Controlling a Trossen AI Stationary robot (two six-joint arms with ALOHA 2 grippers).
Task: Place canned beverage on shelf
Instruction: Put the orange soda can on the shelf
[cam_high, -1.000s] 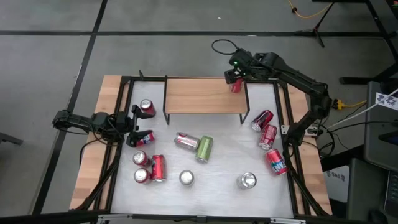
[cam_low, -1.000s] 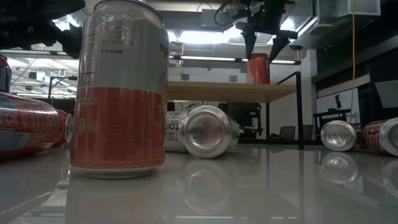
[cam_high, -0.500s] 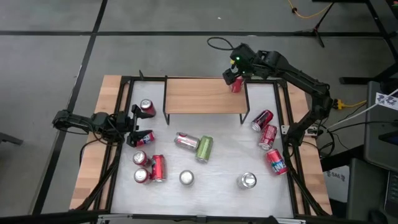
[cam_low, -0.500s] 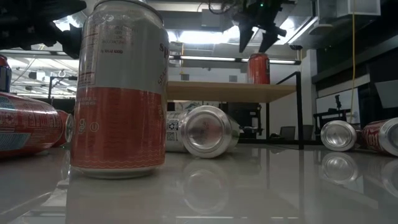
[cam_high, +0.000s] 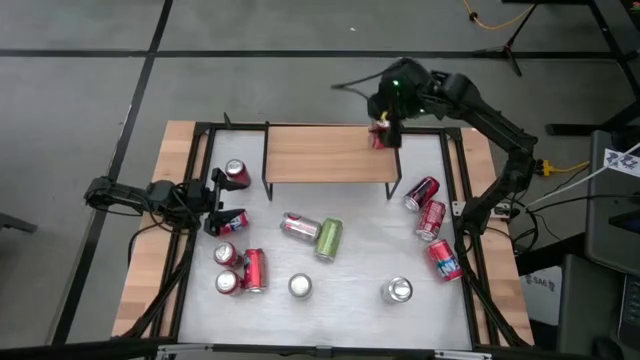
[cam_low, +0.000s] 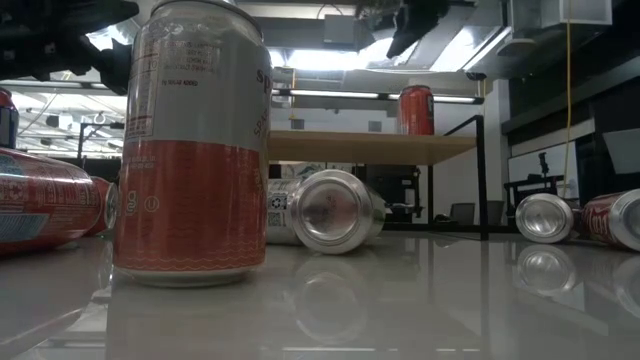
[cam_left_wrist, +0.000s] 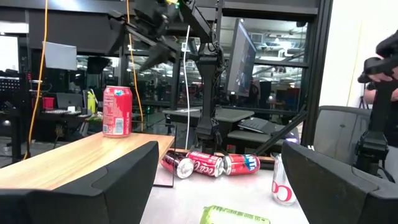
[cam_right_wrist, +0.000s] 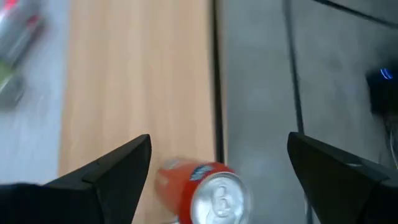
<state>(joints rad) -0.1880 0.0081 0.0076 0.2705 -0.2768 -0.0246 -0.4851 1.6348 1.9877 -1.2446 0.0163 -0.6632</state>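
Observation:
A red can (cam_high: 379, 138) stands upright on its base at the far right corner of the light-wood shelf (cam_high: 320, 155). It also shows in the low view (cam_low: 416, 110), the left wrist view (cam_left_wrist: 117, 111) and the right wrist view (cam_right_wrist: 208, 190). My right gripper (cam_high: 386, 108) hangs open above the can, pointing steeply down, clear of its top, as the right wrist view (cam_right_wrist: 219, 142) shows too. My left gripper (cam_high: 215, 203) waits open at the table's left edge, seen in its own wrist view (cam_left_wrist: 217, 180), pointing across the table with nothing between its fingers.
Several cans lie or stand on the white table: red ones at the right (cam_high: 430, 215), a green one (cam_high: 329, 238) in the middle, upright ones near the front (cam_high: 398, 291), and a group at the left (cam_high: 240, 270). A black frame (cam_high: 458, 180) borders the table.
My right gripper has risen and moved sideways from just above the red can and has rolled about its own pointing line. The can has stayed upright at the shelf's far right corner.

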